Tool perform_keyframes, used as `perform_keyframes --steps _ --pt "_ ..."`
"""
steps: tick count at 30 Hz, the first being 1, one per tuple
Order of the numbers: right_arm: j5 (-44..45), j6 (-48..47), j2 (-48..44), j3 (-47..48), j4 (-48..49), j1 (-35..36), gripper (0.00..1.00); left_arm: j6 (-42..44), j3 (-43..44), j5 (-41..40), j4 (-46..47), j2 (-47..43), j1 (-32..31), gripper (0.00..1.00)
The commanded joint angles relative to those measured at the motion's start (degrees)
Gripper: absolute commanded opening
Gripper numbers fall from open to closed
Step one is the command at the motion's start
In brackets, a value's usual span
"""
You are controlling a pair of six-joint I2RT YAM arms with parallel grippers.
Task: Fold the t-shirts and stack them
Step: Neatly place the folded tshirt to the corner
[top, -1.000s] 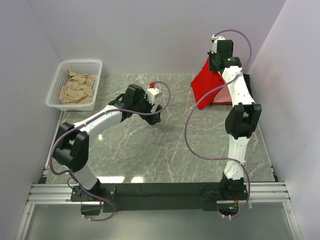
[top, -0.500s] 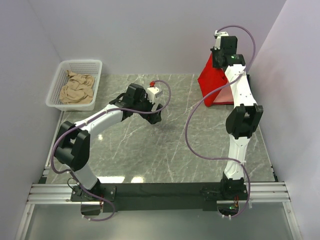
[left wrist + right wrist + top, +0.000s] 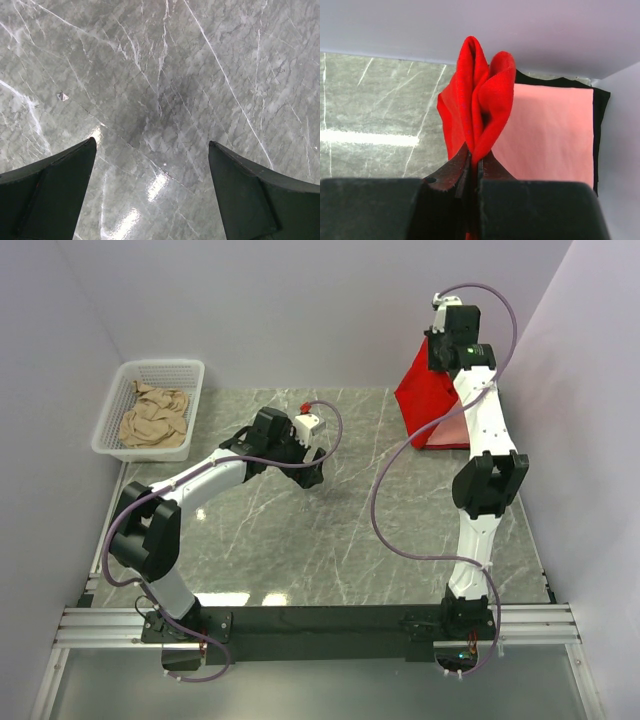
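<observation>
Grey marble table (image 3: 330, 540) below me, and the big red t-shirt (image 3: 480, 90) hangs over its far right corner, a bunched fold pinched tight in my right pincer (image 3: 474, 162), jaws closed on the cloth. Beneath it, the salmon-pink shirt (image 3: 550, 130) lies flat on a black one (image 3: 602, 100). Far left, a tan shirt (image 3: 155, 415) sits in the white basket (image 3: 115, 400). My left pincer (image 3: 151, 142) gapes wide, holding nothing, over bare marble.

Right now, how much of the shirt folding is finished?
Done: a salmon-pink shirt lies folded flat on a black shirt at the far right corner. In hand: the right pincer is shut on the red shirt, holding it up by that pile; the left pincer is open over bare table. Left: the tan shirt lies crumpled in the basket.
</observation>
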Motion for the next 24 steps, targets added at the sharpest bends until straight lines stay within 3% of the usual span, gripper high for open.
perform_keyframes --steps 1,24 --pt "0.48 0.05 -5.2 3.39 0.91 -0.59 0.0 -0.45 1.13 1.07 1.63 -0.47 -0.33 1.0" --pt "0.57 -2.67 -5.46 5.07 0.03 -1.55 0.0 -0.1 5.79 3.0 0.4 3.22 -0.42 1.0"
